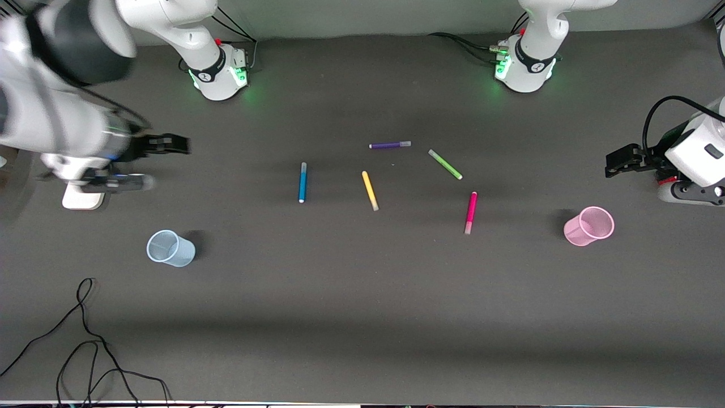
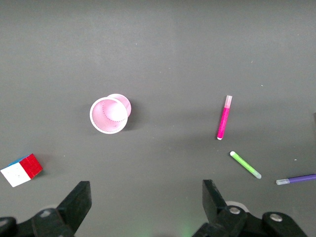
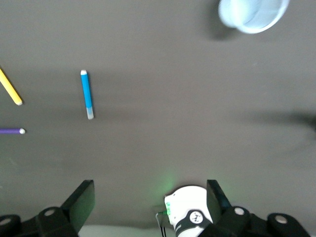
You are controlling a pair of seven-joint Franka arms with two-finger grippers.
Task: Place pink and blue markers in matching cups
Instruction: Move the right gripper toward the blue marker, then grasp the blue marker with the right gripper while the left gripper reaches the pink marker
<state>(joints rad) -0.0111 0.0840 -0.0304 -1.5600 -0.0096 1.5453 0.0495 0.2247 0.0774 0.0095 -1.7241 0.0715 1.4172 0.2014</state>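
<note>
On the dark table (image 1: 362, 317), the slim blue marker (image 1: 302, 182) lies with its long axis pointing toward the camera, toward the right arm's end. Both the right hand (image 3: 148, 200) and left hand (image 2: 145, 202) hang with fingers apart. The magenta-pink marker (image 1: 470, 212) lies near the pale pink mesh cup (image 1: 589, 226).

Purple (image 1: 390, 145), green (image 1: 445, 164), yellow markers (image 1: 370, 190); apparently a cube (image 2: 21, 170).
</note>
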